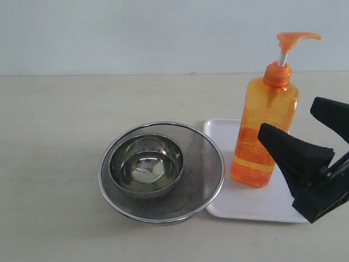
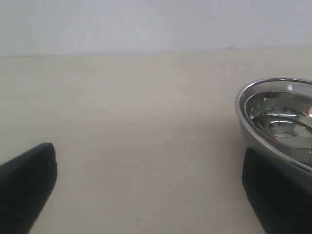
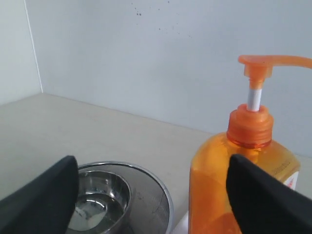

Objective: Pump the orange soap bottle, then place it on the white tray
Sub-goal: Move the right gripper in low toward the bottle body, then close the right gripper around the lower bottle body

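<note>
Release stage, by the look of it: orange soap bottle upright on white tray, just beside nested steel bowls. Right gripper spread wide close by the bottle, gripping nothing. Left gripper wide too, empty, near the bowls. Best to back straight away without clipping pump head. White label partly visible, writing unreadable.

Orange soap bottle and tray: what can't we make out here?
- Orange soap bottle: base cut off by the frame edge in the right wrist view; right pincer covers one side.
- White tray: right corner hidden behind the pincer, exterior view.
- Steel bowls: cut by the frame edge, left wrist view.
</note>
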Action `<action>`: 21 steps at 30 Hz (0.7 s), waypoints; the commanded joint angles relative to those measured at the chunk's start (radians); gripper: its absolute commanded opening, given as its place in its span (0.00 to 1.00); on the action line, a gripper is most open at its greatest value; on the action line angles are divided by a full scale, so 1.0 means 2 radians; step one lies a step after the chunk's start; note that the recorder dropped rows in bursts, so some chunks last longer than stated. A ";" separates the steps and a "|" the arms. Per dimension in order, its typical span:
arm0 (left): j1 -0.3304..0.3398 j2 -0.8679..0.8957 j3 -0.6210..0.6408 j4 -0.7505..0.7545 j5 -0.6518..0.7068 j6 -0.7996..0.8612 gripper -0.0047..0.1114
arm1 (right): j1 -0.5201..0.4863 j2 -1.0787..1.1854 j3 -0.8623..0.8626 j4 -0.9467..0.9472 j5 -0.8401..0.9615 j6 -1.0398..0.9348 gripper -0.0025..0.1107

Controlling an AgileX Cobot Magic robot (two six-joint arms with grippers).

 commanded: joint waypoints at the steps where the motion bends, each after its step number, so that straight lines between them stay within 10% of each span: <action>1: 0.002 -0.002 0.002 -0.004 0.000 0.004 0.86 | 0.000 0.005 -0.002 0.036 -0.001 -0.022 0.58; 21: 0.002 -0.002 0.002 -0.004 0.000 0.004 0.86 | 0.000 0.134 -0.002 0.017 -0.139 0.047 0.44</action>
